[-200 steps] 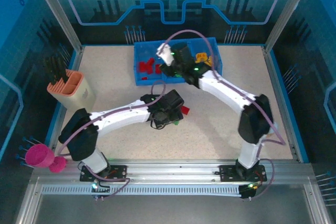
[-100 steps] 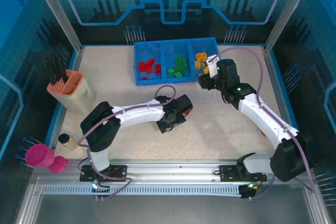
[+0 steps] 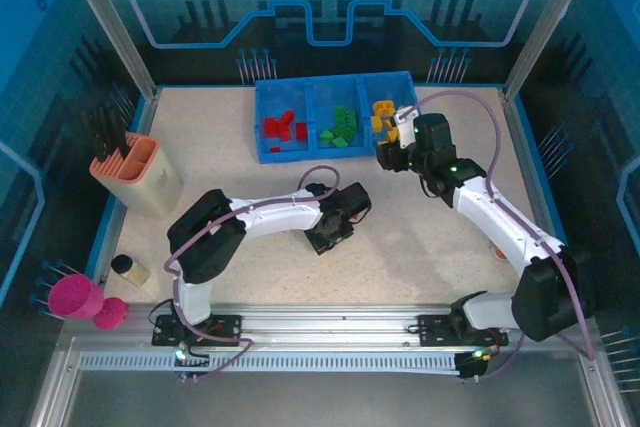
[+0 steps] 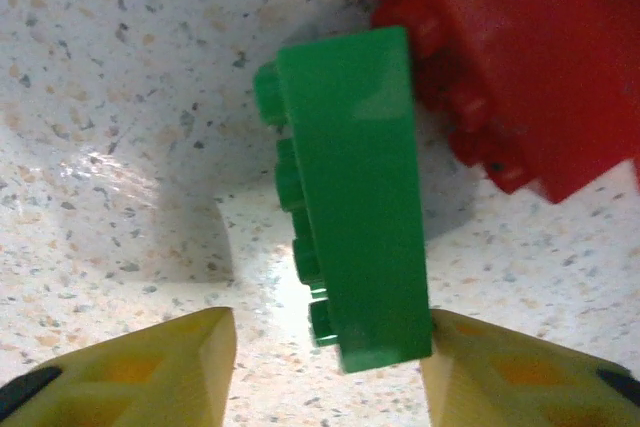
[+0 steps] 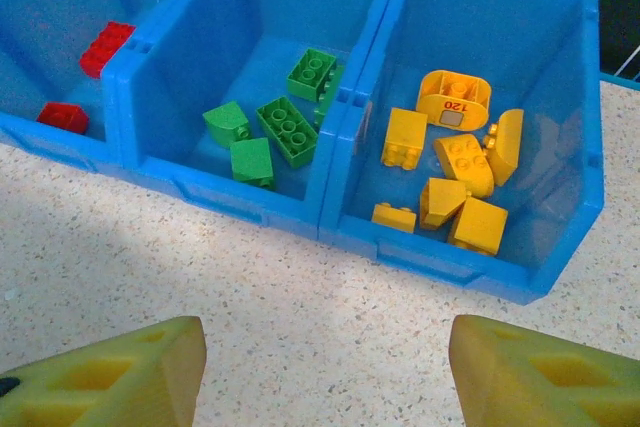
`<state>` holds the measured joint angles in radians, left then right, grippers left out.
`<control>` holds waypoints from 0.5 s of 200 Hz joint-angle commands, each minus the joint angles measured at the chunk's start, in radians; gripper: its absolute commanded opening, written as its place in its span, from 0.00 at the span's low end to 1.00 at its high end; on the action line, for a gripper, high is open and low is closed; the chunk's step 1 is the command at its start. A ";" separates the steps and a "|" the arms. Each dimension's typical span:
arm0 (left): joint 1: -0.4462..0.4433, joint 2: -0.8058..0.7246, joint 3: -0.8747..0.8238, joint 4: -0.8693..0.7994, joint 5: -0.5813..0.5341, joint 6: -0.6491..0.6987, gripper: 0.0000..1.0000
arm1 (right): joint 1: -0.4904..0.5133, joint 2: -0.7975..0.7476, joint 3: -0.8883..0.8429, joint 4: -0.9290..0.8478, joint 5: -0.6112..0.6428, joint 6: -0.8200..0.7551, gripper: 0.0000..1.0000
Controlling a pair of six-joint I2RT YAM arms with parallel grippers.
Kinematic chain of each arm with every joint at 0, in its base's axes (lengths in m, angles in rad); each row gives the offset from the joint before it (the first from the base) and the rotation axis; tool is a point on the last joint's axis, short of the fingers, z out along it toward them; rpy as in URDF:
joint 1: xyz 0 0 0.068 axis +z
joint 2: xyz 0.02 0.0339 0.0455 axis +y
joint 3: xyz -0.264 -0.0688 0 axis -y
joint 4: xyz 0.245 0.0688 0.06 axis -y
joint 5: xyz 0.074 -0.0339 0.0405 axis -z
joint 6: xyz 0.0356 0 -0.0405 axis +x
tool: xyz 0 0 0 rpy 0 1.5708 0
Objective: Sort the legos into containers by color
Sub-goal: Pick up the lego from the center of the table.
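On the table a green lego (image 4: 355,197) lies on its side, with a red lego (image 4: 500,67) just beyond it. My left gripper (image 4: 330,357) is open and straddles the green lego's near end. Its right finger (image 4: 510,377) touches the brick and its left finger (image 4: 150,367) stands apart. In the top view this gripper (image 3: 333,232) is low over mid-table. The blue containers (image 5: 240,192) hold red legos (image 5: 100,47), green legos (image 5: 290,132) and yellow legos (image 5: 450,157), one colour per compartment. My right gripper (image 5: 320,367) hangs open and empty over bare table before the tray (image 3: 262,152).
A peach-and-cream tool holder (image 3: 135,172) stands at the left. A small round can (image 3: 128,267) and a pink object (image 3: 80,299) sit near the front left corner. A blue raised border runs along the table's back and sides.
The right arm has swung from over the tray's middle to the table in front of its right end. The left gripper has moved down and its jaws have narrowed around the green lego.
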<state>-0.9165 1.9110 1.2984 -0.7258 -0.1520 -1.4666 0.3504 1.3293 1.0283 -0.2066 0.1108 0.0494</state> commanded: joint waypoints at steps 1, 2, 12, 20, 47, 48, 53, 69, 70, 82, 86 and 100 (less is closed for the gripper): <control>0.014 0.022 -0.028 -0.027 0.053 -0.023 0.47 | -0.021 0.017 -0.010 0.035 -0.021 0.016 0.67; 0.014 0.022 -0.028 -0.027 0.053 -0.022 0.47 | -0.021 0.017 -0.010 0.035 -0.022 0.015 0.67; 0.019 0.025 -0.034 -0.034 0.067 -0.018 0.45 | -0.025 0.021 -0.007 0.033 -0.020 0.014 0.67; 0.023 0.026 -0.037 -0.039 0.076 -0.010 0.43 | -0.026 0.021 -0.007 0.034 -0.018 0.011 0.67; 0.042 0.034 -0.044 -0.066 0.102 0.036 0.32 | -0.034 0.020 -0.007 0.031 -0.004 0.001 0.68; 0.043 0.034 -0.044 -0.067 0.102 0.038 0.31 | -0.034 0.020 -0.007 0.030 -0.004 0.001 0.68; 0.046 0.034 -0.046 -0.069 0.106 0.053 0.28 | -0.036 0.018 -0.006 0.029 -0.001 0.000 0.68; 0.061 0.033 -0.055 -0.075 0.131 0.100 0.19 | -0.040 0.017 -0.002 0.022 -0.005 0.000 0.68; 0.062 0.033 -0.054 -0.077 0.132 0.103 0.19 | -0.040 0.018 -0.001 0.021 -0.006 0.000 0.69; 0.071 0.026 -0.056 -0.100 0.141 0.140 0.16 | -0.041 0.018 0.002 0.017 -0.009 -0.001 0.69; 0.073 0.022 -0.056 -0.111 0.140 0.153 0.15 | -0.041 0.019 0.002 0.015 -0.010 -0.001 0.69; 0.082 -0.002 -0.055 -0.145 0.124 0.196 0.14 | -0.041 0.026 0.006 0.009 -0.013 -0.002 0.69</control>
<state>-0.8566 1.9224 1.2675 -0.7620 -0.0494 -1.3651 0.3229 1.3430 1.0275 -0.2005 0.1036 0.0521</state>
